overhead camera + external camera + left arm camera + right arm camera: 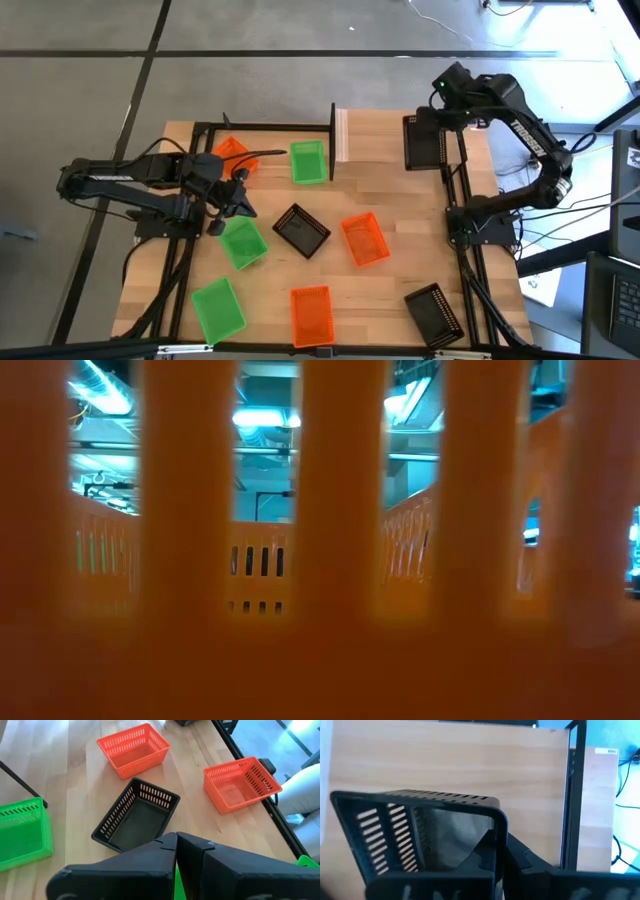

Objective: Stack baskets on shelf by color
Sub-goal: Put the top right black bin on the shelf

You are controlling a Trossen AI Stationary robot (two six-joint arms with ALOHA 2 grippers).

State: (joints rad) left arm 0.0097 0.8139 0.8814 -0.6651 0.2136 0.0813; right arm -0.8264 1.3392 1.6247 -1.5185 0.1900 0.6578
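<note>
Nine baskets show in the high view. My left gripper (229,211) (176,842) is shut over a green basket (242,243) at left centre. My right gripper (436,122) (496,865) is shut on a black basket (425,142) at the far right. The others rest on their bottoms: an orange basket (232,150) and a green basket (308,162) at the far side by the shelf (341,135) (445,765), and a black basket (301,230) (137,815) and an orange basket (365,240) in the middle. My left gripper hangs still well above the green basket; a green strip (174,881) shows between its two shut fingers. The fingers hide which part of the basket this is. My right gripper has the black basket's wall by its top rim near a corner (496,822), one finger inside and one outside. The basket sits tilted and lifted over the table's far right part.
Along the near edge lie a green basket (217,308), an orange basket (311,315) and a black basket (435,312). An orange mesh wall (320,540) fills the low view. Black frame bars (460,200) run along both sides of the table.
</note>
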